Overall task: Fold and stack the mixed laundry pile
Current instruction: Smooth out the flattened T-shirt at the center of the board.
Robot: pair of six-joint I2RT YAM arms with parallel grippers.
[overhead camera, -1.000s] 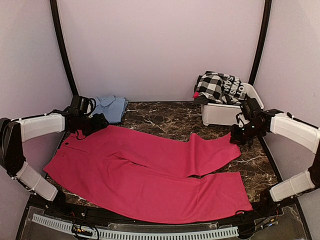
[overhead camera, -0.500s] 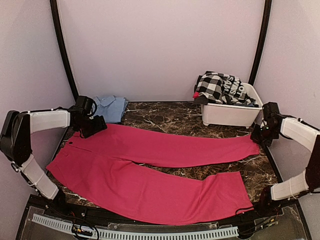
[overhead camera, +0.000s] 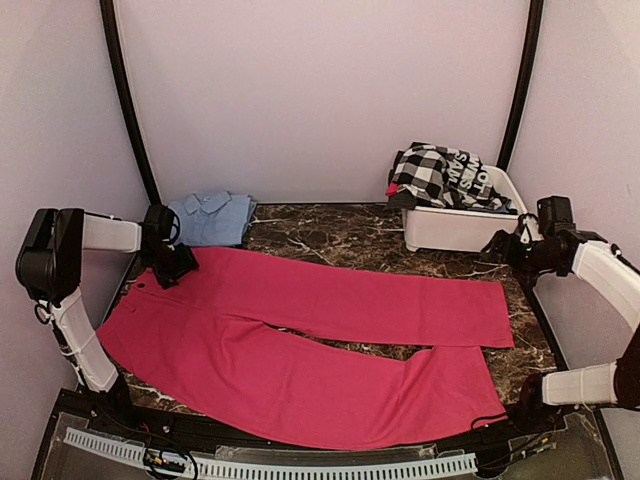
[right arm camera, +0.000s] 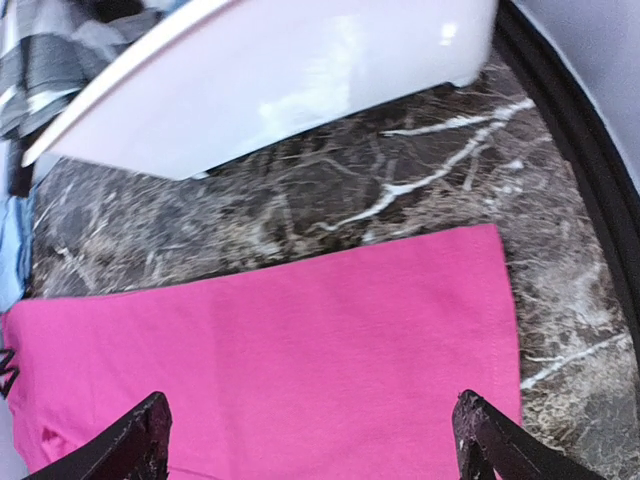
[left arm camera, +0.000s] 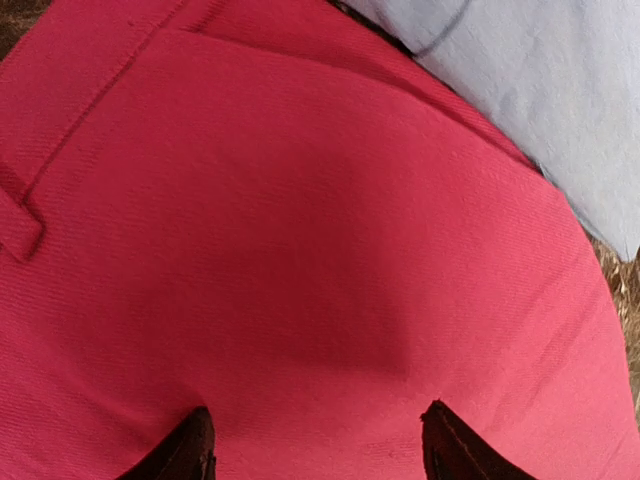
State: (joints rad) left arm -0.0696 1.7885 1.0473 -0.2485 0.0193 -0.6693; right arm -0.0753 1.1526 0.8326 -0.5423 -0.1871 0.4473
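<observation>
From above, the pink trousers (overhead camera: 300, 330) lie flat across the table (overhead camera: 340, 245), left gripper (overhead camera: 172, 264) at the waistband at nine o'clock, right gripper (overhead camera: 505, 248) at three, clear of the hem; left wrist: fingers (left arm camera: 190, 450) spread wide over pink cloth, pinching nothing; right wrist: fingers (right arm camera: 140, 440) splayed above the leg end, empty.

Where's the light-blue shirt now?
Top view: the light-blue shirt sits at the table's far-left corner by the back wall, just beyond the pink trousers' waistband.
</observation>
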